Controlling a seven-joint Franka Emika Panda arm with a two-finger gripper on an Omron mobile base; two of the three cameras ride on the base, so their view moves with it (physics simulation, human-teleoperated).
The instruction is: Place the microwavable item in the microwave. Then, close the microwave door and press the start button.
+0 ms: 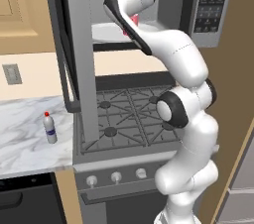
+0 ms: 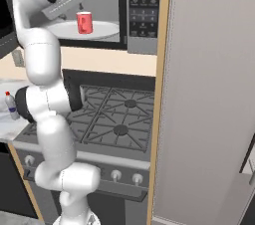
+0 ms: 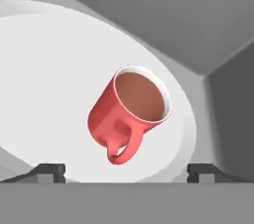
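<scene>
The microwavable item, a red mug (image 3: 130,114) with brown liquid inside, stands on the white turntable plate (image 3: 49,79) inside the microwave (image 2: 144,5). In the right base view the mug (image 2: 84,22) sits upright on the plate (image 2: 107,31), and a sliver of its red (image 1: 135,20) peeks out behind the arm in the left base view. My gripper (image 3: 126,172) is open just above and in front of the mug, its fingertips (image 3: 49,171) wide apart and touching nothing. The microwave door (image 1: 74,44) is swung fully open to the left.
A gas stove (image 2: 119,119) lies below the microwave. On the marble counter to its left stands a small bottle (image 1: 49,128) with a red cap. A tall wooden cabinet side (image 2: 209,94) rises close on the right. The open door reaches out over the stove's left edge.
</scene>
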